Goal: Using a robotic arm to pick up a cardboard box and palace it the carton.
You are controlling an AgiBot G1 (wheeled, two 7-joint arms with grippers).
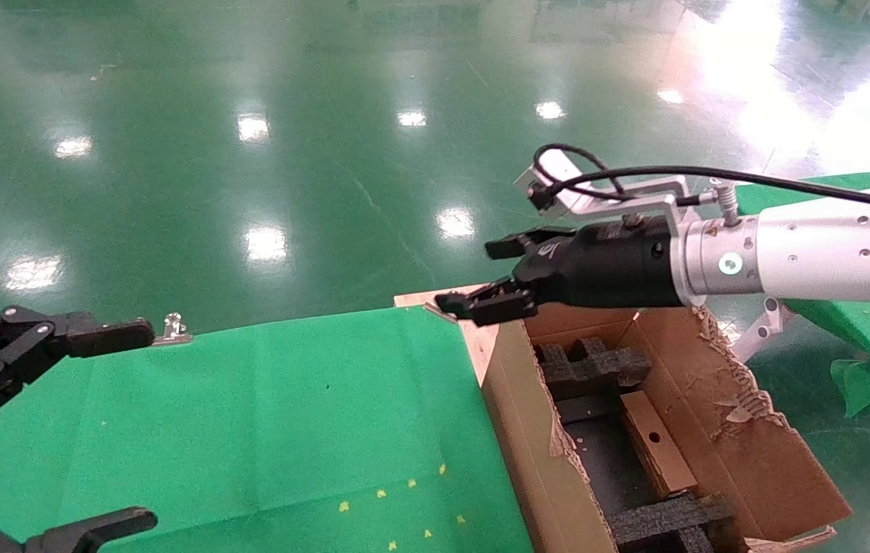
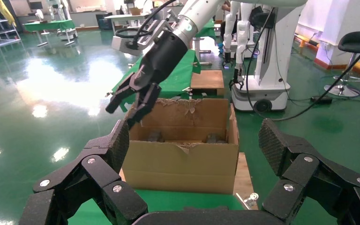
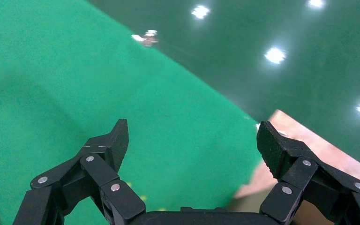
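Head view: the cardboard box (image 1: 657, 444) lies inside the carton (image 1: 511, 399), flat on the bottom between the black foam inserts (image 1: 592, 365), so the placing looks done. The robotic arm (image 1: 788, 257) reaches in from the right, its gripper (image 1: 477, 275) released and empty, low over the carton's far corner. The risk is a finger catching the rim or a torn flap, which would drag the carton along the board it stands on. The left gripper (image 1: 124, 426) hangs spread over the green worktop (image 1: 289, 430), well apart.

Left wrist view: the left gripper (image 2: 197, 145) is wide open. Beyond it, the arm's gripper (image 2: 131, 105) sits just beside the carton's (image 2: 183, 164) ragged edge, so a downward move could snag it. The box is hidden here.

Right wrist view: the right gripper (image 3: 192, 140) is open and empty above the worktop (image 3: 75, 70).
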